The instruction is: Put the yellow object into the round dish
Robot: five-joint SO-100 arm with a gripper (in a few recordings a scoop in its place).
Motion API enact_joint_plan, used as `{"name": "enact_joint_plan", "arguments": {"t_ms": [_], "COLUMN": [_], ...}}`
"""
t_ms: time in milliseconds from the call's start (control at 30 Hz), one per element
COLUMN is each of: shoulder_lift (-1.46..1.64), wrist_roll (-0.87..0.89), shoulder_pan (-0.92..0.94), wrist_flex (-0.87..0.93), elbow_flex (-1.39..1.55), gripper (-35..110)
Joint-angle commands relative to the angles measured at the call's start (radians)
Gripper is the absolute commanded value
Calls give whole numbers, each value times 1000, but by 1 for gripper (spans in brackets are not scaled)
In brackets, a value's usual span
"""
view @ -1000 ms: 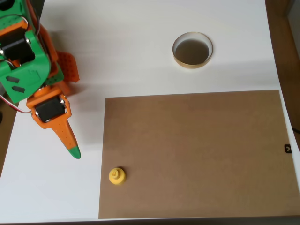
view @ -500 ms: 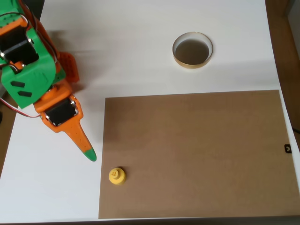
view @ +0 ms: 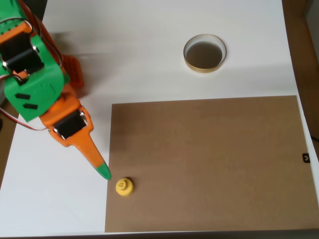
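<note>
A white table [view: 164, 74] carries a brown board [view: 209, 164] across the lower right of the overhead view. The yellow object [view: 124, 186] sits at the board's lower left edge, untouched. The gripper [view: 102, 172] points at it from just beside, likely lining up a grasp; whether its jaws are open I cannot tell. The round dish [view: 205, 53] waits upper right, well apart. No legible writing.

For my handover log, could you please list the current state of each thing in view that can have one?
Yellow object: upright, knob up, on the left edge of the brown board, ungrasped.
Round dish: empty, on the white table beyond the board.
Gripper: its green-tipped fingers point at the yellow object, just short of it; open or shut cannot be told.
</note>
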Motion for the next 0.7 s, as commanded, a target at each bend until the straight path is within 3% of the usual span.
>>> {"name": "enact_joint_plan", "arguments": {"t_ms": [0,367,667], "shoulder_lift": [-126,-721,-859], "wrist_roll": [-12,5,9], "shoulder_pan": [2,-6,-34], "wrist_flex": [12,124,150], "elbow_flex": [-147,-537,-635], "gripper": [32,29,28]}}
